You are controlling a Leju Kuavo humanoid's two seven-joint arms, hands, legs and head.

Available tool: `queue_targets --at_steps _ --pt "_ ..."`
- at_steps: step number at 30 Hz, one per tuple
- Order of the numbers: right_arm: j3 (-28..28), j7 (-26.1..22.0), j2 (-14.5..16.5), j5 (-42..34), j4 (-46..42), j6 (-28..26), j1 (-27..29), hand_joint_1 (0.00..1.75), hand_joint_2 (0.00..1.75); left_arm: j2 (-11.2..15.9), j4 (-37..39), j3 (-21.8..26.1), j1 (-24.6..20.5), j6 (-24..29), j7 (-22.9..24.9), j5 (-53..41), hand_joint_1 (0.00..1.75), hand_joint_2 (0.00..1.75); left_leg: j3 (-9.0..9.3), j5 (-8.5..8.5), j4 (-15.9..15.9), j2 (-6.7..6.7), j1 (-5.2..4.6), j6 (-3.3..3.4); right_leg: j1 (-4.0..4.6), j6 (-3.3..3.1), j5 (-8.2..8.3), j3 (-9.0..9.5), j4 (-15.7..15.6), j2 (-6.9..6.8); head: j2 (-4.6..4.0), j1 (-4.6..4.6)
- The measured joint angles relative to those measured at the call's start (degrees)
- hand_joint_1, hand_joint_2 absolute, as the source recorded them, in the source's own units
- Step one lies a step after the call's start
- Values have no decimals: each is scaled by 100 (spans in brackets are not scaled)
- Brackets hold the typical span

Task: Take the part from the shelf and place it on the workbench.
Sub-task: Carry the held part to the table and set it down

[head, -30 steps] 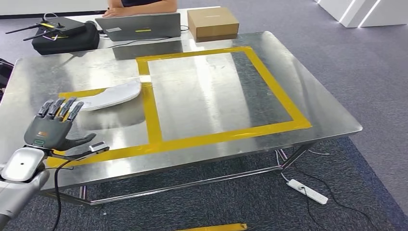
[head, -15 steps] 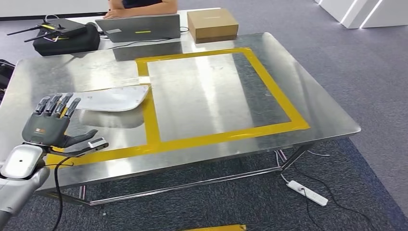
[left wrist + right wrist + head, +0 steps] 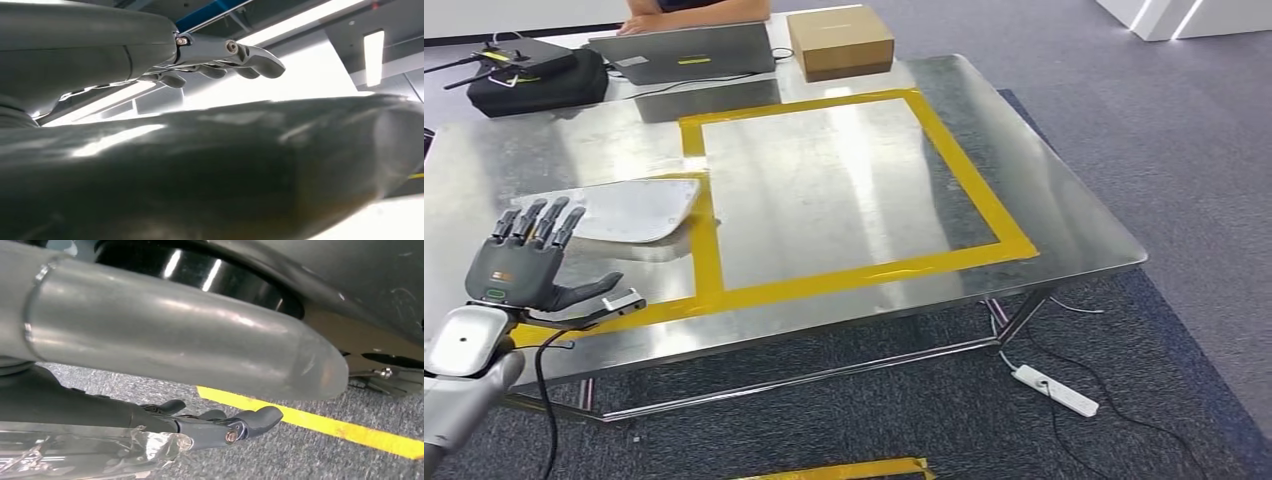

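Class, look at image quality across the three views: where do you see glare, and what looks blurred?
Head view: sharp, with ceiling light glaring off the steel workbench beside the flat white part. Left wrist view: the thumb of the left hand is a close blur against blown-out ceiling lights. Right wrist view: streaky highlights on the near, soft thumb of the right hand.
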Motion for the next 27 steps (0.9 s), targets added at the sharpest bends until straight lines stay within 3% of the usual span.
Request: queue_targets --at_steps 2,5,7,9,11,12,13,14,15,17,18,21,23,26,27 --pt "1 0 -1 -1 0 1 -2 0 0 5 3 3 0 2 0 2 0 0 273 289 -629 -9 -13 22 20 43 -14 -32 23 2 0 0" --pt "4 1 0 -3 1 3 21 0 0 -3 21 5 46 7 0 4 0 0 363 299 -928 -15 -28 58 32 148 29 -102 13 13 0 6" --pt "8 2 2 -3 -1 6 47 0 0 -16 36 5 75 10 0 4 0 0 331 281 -998 -8 -13 97 24 190 -69 -222 79 16 0 17" --pt "11 2 4 -3 -2 8 59 0 0 -21 45 5 96 12 0 5 0 0 315 277 -1058 1 0 155 41 169 -445 -454 572 4 0 47" --pt "11 2 4 -4 -2 8 55 0 0 -26 53 5 125 4 0 7 0 0 291 305 -1048 14 -17 198 89 133 -828 -722 1376 -11 0 68" --pt "11 3 4 -5 -2 8 48 0 0 -28 56 5 138 -2 0 8 0 0 277 321 -1045 20 -33 220 111 130 -887 -801 1647 -14 0 71" --pt "11 4 4 -6 -2 9 39 0 0 -30 58 5 147 -11 0 8 0 0 258 340 -1043 23 -53 240 124 131 -842 -791 1711 -16 0 71" --pt "11 6 4 -7 -2 9 29 0 0 -30 59 5 150 -19 0 9 0 0 236 362 -1043 20 -73 257 131 125 -715 -674 1545 -17 0 71" --pt "11 8 3 -9 -2 10 16 0 0 -28 58 7 145 -26 0 11 0 0 214 388 -1043 12 -89 267 138 106 -555 -453 1184 -18 0 70" --pt "11 10 1 -13 -1 10 -27 0 0 -20 54 13 123 -46 2 16 0 0 181 447 -1045 -8 -110 253 163 52 -369 55 369 -18 0 66" --pt "11 10 1 -15 0 10 -49 0 0 -16 51 18 112 -57 4 19 0 0 175 480 -1048 -14 -113 233 179 37 -326 215 118 -18 0 68" --pt "12 11 1 -18 1 13 -81 0 0 0 48 30 103 -81 7 27 0 0 157 578 -1063 -19 -101 138 192 -21 -211 251 -2 -20 0 89" --pt "13 16 0 -18 2 16 -80 0 0 25 48 43 106 -85 11 34 0 0 83 358 -907 -19 -99 71 164 -101 -93 185 -45 -30 0 74" --pt "14 18 -3 -17 5 19 -81 0 0 48 48 64 105 -89 21 46 0 0 -145 -434 26 -16 -83 -3 153 -159 94 7 -69 -40 0 42" --pt "14 18 -3 -16 5 22 -83 0 0 49 48 68 113 -96 22 51 0 0 -181 -573 331 -16 -79 -19 154 -161 158 -67 -67 -41 0 40"
